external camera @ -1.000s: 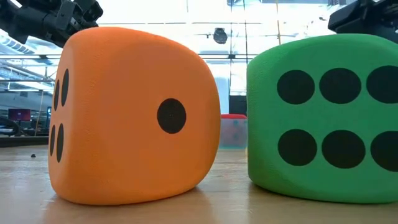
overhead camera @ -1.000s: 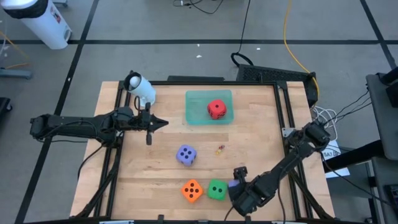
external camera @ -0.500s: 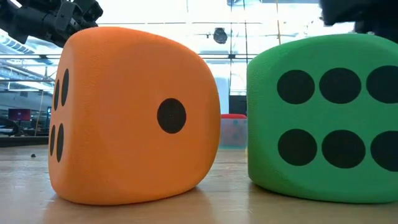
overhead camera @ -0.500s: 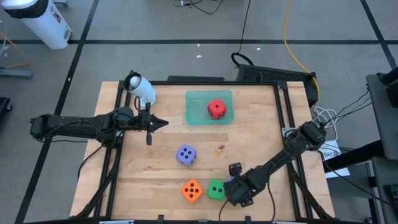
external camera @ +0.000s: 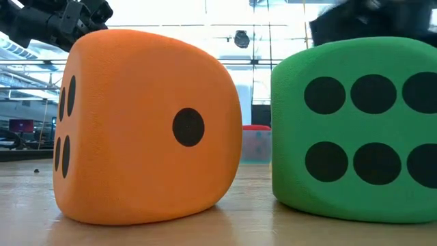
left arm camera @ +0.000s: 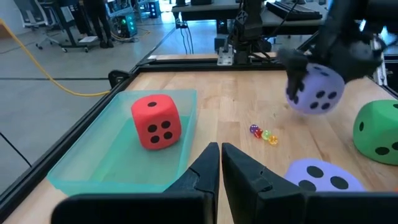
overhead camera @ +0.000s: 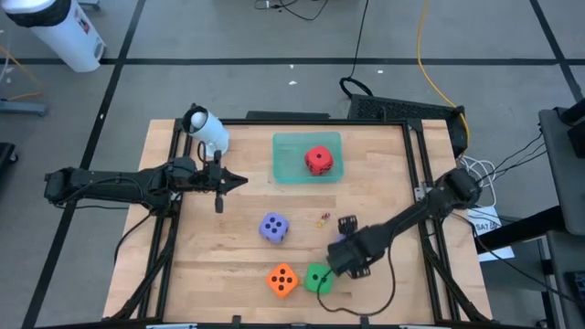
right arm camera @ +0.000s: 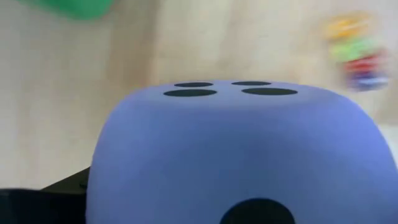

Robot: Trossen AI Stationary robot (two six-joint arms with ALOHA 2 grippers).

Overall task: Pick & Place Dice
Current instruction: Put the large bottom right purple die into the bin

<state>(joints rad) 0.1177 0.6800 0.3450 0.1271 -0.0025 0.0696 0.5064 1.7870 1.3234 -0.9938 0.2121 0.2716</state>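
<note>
The red die [overhead camera: 318, 161] sits in the teal tray [overhead camera: 291, 146]. One purple-blue die [overhead camera: 273, 228] rests mid-table. The orange die [overhead camera: 282, 280] and green die [overhead camera: 317, 279] stand side by side by the near edge. My right gripper [overhead camera: 341, 245] hovers just beyond the green die, shut on the second purple-blue die [left arm camera: 314, 92], which fills the right wrist view [right arm camera: 236, 143]. My left gripper [left arm camera: 219, 163] is shut and waits left of the tray, touching nothing. My right gripper holds the second purple-blue die by its upper part [left arm camera: 309, 76], coming at it from above. The die hangs below the gripper, lifted clear of the table. In the right wrist view a black finger shows at the lower left, beside the die.
A few small coloured beads [overhead camera: 324, 218] lie on the wood between the resting purple-blue die and my right gripper. A white cylinder-shaped device [overhead camera: 207, 128] stands at the far left corner. Metal rails frame the table [overhead camera: 384, 174].
My right gripper, carrying the second purple-blue die, has travelled from the near right part of the table toward the far edge and a little left, passing beside the green die. The other dice and my left arm have stayed put.
</note>
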